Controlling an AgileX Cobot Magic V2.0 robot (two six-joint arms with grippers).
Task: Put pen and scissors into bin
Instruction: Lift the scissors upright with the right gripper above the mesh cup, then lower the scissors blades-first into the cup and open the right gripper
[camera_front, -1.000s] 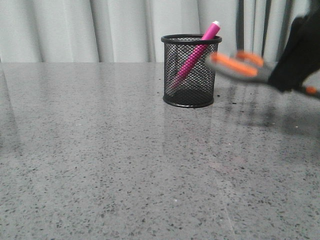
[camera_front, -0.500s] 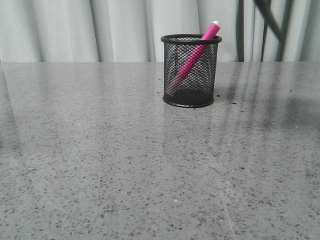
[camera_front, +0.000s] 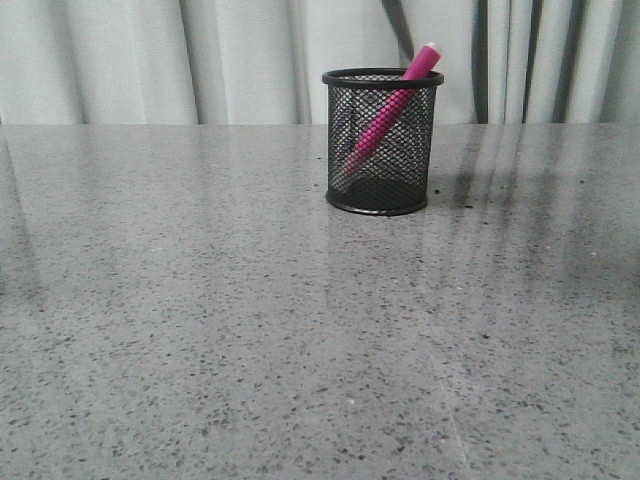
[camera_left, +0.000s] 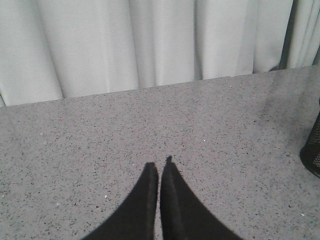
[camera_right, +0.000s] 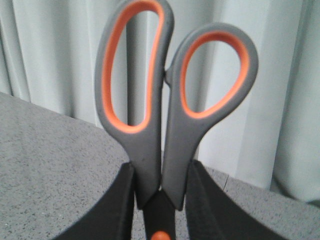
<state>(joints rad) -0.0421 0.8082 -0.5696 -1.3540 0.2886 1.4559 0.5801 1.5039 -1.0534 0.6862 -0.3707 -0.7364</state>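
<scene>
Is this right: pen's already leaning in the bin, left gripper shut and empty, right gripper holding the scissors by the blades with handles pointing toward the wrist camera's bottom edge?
Nearly. The right wrist view shows the scissors clamped near the pivot with the handles pointing away from the fingers, not toward them. The rest holds: pen leaning in the bin, left gripper shut and empty.

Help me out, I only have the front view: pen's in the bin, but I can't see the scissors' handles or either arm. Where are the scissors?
Observer: The right hand is shut on the scissors, gripping just below the handle loops.
Operator: Which end sticks out of the hand?
Observer: The grey-and-orange loops point away from the fingers; the blades show just above the bin.
Operator: And the left hand?
Observer: The left hand is shut and empty over the table, with the bin at the picture's edge.
</scene>
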